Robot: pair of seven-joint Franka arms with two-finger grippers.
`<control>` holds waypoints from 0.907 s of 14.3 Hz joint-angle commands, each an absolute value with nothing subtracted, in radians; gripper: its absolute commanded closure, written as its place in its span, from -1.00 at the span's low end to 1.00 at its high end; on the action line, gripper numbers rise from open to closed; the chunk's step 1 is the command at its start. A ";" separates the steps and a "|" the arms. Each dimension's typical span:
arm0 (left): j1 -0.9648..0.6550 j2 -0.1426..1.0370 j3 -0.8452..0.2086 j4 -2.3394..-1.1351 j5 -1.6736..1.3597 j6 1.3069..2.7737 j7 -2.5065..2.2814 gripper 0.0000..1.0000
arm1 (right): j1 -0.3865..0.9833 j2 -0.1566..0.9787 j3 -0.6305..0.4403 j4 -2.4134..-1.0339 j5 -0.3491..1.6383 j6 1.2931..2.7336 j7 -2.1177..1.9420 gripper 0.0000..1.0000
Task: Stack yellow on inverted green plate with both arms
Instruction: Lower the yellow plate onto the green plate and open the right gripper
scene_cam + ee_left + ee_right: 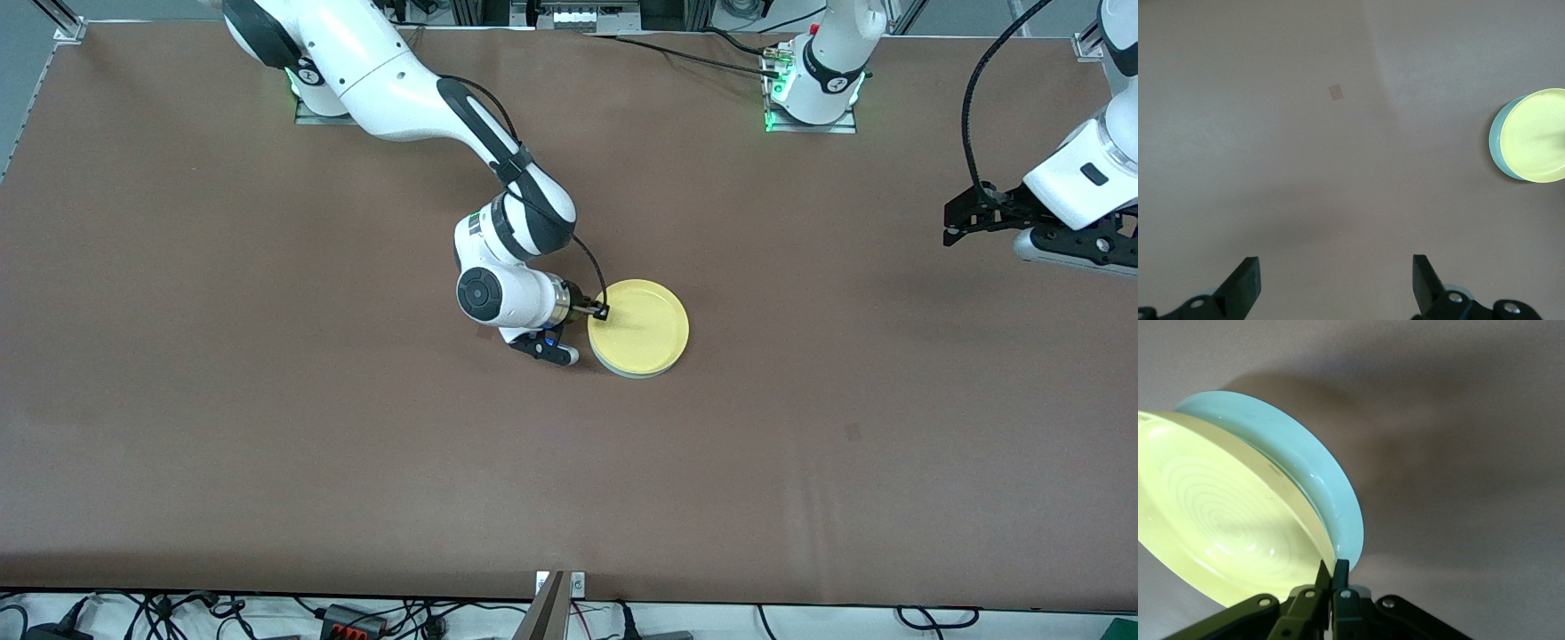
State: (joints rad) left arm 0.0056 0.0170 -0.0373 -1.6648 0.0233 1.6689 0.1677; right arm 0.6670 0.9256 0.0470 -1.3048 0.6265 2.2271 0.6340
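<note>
The yellow plate (pixel 642 327) lies on top of the pale green plate (pixel 637 375) in the middle of the table; only a thin green edge shows under it. My right gripper (pixel 588 336) is low at the stack's rim on the right arm's side. In the right wrist view its fingers (pixel 1332 570) are shut on the yellow plate's rim (pixel 1225 520), with the green plate (pixel 1305 463) right beneath. My left gripper (pixel 951 222) is open and empty, up in the air over the left arm's end of the table. The left wrist view (pixel 1337 280) shows both plates (pixel 1538 137) far off.
The brown table (pixel 267 400) is bare around the stack. A small dark mark (pixel 852 433) lies nearer the front camera, toward the left arm's end; it also shows in the left wrist view (pixel 1335 92). Cables run along the table's front edge.
</note>
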 commanded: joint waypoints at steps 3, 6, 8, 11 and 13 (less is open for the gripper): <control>0.005 0.017 -0.035 -1.655 0.040 1.641 0.193 -1.00 | 0.680 0.940 0.040 -1.273 0.646 2.227 0.650 1.00; -0.002 0.021 -0.037 -1.648 0.041 1.646 0.187 -1.00 | 0.680 0.940 0.038 -1.273 0.646 2.227 0.649 0.24; -0.005 0.021 -0.037 -1.646 0.040 1.646 0.184 -1.00 | 0.678 0.937 0.038 -1.273 0.643 2.226 0.644 -1.00; -0.011 0.040 -0.037 -1.614 0.041 1.644 0.189 -1.00 | 0.676 0.928 0.037 -1.261 0.643 2.218 0.649 -1.00; -0.011 0.044 -0.037 -1.609 0.038 1.643 0.184 -1.00 | 0.676 0.905 0.029 -1.244 0.631 2.212 0.653 -1.00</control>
State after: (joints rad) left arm -0.0053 0.0226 -0.0388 -1.6485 0.0234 1.6624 0.1713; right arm 0.6696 0.9238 0.0441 -1.2736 0.6264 2.2275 0.6346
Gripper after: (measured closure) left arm 0.000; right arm 0.339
